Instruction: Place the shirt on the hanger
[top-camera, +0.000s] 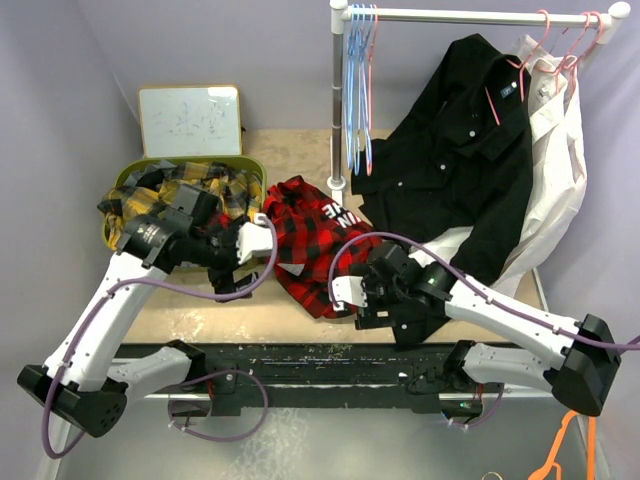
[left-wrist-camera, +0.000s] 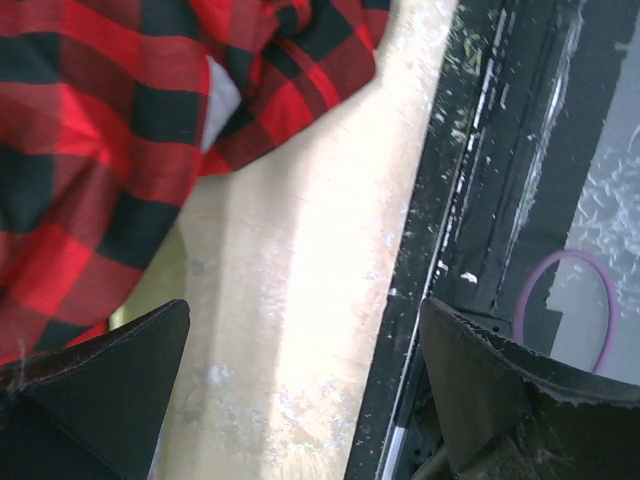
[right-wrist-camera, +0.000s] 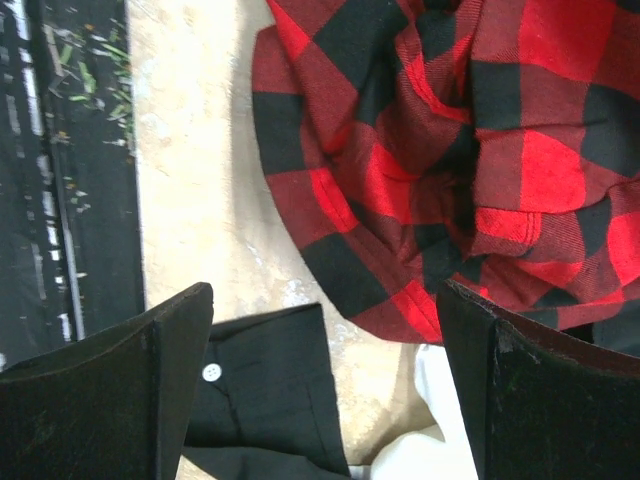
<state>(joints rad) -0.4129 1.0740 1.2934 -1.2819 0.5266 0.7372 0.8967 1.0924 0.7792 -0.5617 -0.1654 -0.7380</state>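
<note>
Picking up is the step in hand, I am judging: the shirt (top-camera: 310, 245) is lying crumpled on the table (top-camera: 200, 315) just in front of the rack post (top-camera: 338, 110), showing red-and-black checks and white letters on a dark patch. The left pincer (left-wrist-camera: 305, 310) and the right pincer (right-wrist-camera: 325, 300) are hovering at its edges, both released and grasping nothing. The hanger (top-camera: 370, 85) is hanging beside the post's top, not yet taken. Next, one pincer is needing to close on a cloth edge.

left arm (top-camera: 95, 320) bent inward | left fingers (left-wrist-camera: 110, 385) apart | right arm (top-camera: 520, 320) bent inward | right fingers (right-wrist-camera: 130, 385) apart
</note>
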